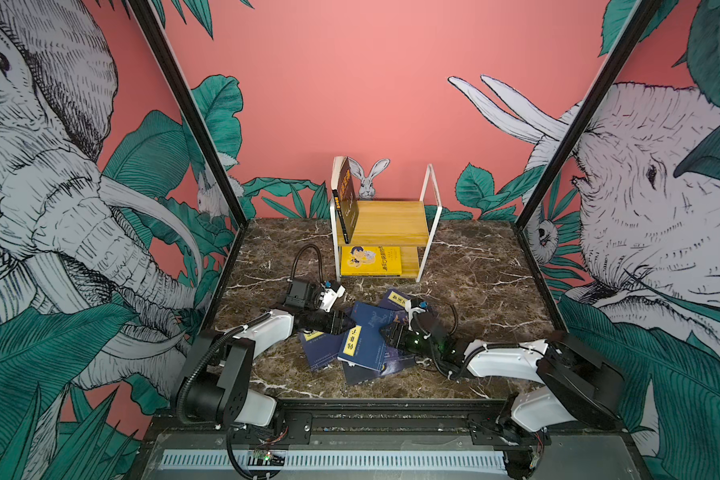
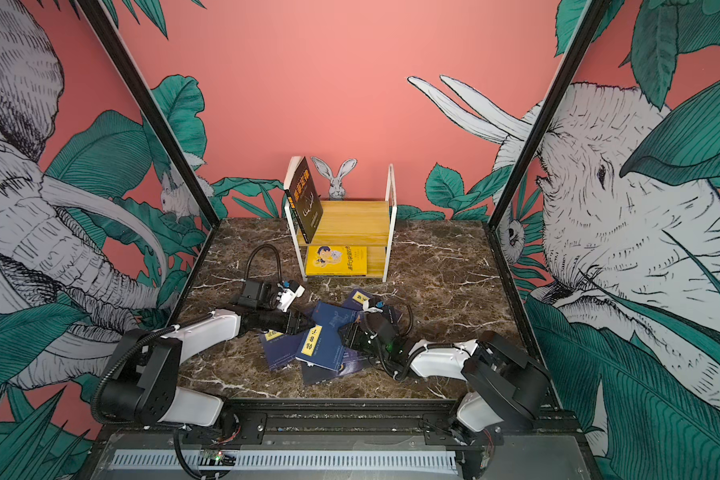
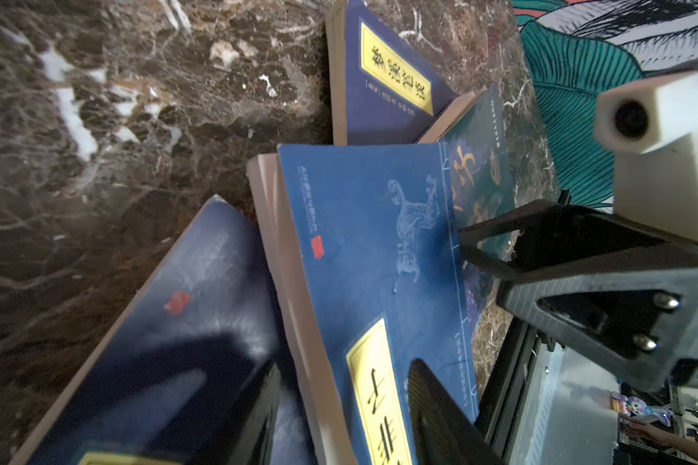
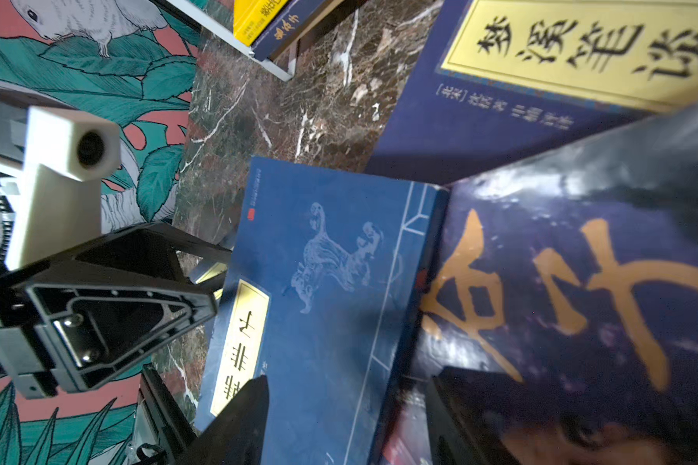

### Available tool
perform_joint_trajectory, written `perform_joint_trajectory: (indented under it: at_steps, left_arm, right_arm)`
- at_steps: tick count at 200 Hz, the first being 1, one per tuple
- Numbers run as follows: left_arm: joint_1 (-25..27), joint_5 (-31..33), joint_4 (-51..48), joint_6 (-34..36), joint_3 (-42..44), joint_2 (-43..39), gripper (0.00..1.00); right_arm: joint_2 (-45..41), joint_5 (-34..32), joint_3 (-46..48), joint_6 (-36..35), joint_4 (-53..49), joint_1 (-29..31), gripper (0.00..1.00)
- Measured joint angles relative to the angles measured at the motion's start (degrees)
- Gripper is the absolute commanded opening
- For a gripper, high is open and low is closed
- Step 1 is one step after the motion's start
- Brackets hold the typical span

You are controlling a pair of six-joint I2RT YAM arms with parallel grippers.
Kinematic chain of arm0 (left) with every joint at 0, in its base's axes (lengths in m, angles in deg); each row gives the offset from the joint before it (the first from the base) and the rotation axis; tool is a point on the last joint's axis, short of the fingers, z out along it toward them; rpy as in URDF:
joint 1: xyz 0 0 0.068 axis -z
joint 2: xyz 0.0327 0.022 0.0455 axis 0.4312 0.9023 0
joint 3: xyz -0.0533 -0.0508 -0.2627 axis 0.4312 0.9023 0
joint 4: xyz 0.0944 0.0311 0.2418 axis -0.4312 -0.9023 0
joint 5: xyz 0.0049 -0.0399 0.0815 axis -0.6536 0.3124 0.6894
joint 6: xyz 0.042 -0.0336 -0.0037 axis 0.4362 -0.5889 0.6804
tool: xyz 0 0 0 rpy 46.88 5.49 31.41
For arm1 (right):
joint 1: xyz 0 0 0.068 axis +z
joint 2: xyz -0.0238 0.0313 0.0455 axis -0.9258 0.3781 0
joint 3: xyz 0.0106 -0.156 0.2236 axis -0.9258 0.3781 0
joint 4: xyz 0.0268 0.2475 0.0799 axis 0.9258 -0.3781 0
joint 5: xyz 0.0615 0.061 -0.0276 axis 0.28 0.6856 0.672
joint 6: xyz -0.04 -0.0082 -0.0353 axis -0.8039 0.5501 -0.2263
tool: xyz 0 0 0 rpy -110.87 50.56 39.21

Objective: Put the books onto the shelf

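Observation:
Several navy books lie piled on the marble table in front of the shelf (image 1: 391, 220) (image 2: 350, 220). The top one, a blue book (image 1: 371, 328) (image 2: 329, 328) (image 3: 371, 249) (image 4: 327, 290), has a yellow label. My left gripper (image 1: 350, 325) (image 2: 308, 322) (image 3: 345, 364) is open astride its page edge, with one finger over the cover. My right gripper (image 1: 385, 332) (image 2: 344, 332) (image 4: 351, 374) is open astride its spine side. On the shelf, a dark book (image 1: 346, 199) (image 2: 306, 199) leans on the top board. A yellow book (image 1: 371, 261) (image 2: 336, 261) lies on the lower one.
Under the blue book lie a labelled navy book (image 1: 395, 299) (image 3: 387, 80) (image 4: 540, 72), a dark one with gold characters (image 3: 480, 173) (image 4: 561, 282) and another navy one (image 1: 321, 349) (image 3: 186, 330). Black cage posts flank the table. A black rail (image 1: 371, 409) runs along the front.

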Motion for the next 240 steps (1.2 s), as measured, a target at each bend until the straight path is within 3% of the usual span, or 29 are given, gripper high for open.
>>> perform_joint_trajectory:
  at_steps: [16, 52, 111, 125, 161, 177, 240]
  left_arm:
    - [0.0, 0.2, -0.09, 0.0, -0.13, 0.7, 0.46]
    - [-0.07, 1.51, -0.44, 0.04, -1.03, 2.84, 0.24]
    - [-0.04, 2.6, -1.44, 0.11, -1.64, 4.5, 0.13]
    - [-0.04, 2.64, -1.6, 0.28, -2.01, 4.7, 0.13]
    - [-0.04, 2.6, -1.66, 0.57, -2.05, 4.57, 0.12]
    - [-0.02, 2.67, -1.88, 0.74, -2.05, 4.2, 0.2]
    - [-0.96, 1.42, -2.54, 2.56, -1.86, -5.66, 0.73]
  right_arm:
    - [1.68, 0.55, -0.79, 0.7, 1.42, 0.24, 0.64]
    - [3.52, 1.42, -0.66, 1.88, 5.22, 0.37, 0.64]
    - [8.37, 4.39, -1.05, 3.45, 13.62, -0.17, 0.57]
    - [9.31, 5.05, -1.03, 4.09, 15.61, -0.31, 0.51]
    - [11.96, 6.91, -1.03, 4.87, 18.36, -1.01, 0.15]
    - [12.09, 7.58, -1.03, 5.2, 18.97, -1.57, 0.0]
    - [5.99, 8.81, -0.5, 4.44, 16.96, -4.59, 0.0]
